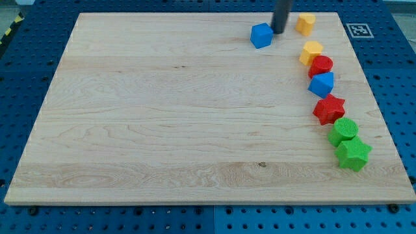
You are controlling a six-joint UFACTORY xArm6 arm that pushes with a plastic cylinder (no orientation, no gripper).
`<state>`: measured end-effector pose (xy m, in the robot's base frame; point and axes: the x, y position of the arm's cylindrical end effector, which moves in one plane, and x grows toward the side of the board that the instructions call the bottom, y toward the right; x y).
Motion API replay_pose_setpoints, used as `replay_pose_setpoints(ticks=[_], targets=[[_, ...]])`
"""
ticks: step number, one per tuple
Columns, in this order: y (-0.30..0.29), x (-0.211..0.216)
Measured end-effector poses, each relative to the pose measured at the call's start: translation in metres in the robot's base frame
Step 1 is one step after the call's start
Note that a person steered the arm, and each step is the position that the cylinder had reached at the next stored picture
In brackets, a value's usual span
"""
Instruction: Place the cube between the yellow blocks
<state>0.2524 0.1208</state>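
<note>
A blue cube (261, 35) sits near the view's top, right of centre. My tip (279, 31) stands just right of the cube, touching or almost touching its right side. One yellow block (305, 23) lies to the right of my tip, near the top edge. A second yellow block (311, 51) lies below it, at the head of a column of blocks. The cube is left of both yellow blocks.
Below the second yellow block a column runs down the right side: a red round block (320, 66), a blue block (322, 84), a red star (329, 108), a green round block (343, 131) and a green star (353, 154). The wooden board (162, 117) lies on a blue pegboard.
</note>
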Motion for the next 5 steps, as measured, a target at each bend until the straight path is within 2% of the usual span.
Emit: replay_pose_setpoints(ticks=[2,5], targets=[[-0.099,0.012],[-0.080,0.033]])
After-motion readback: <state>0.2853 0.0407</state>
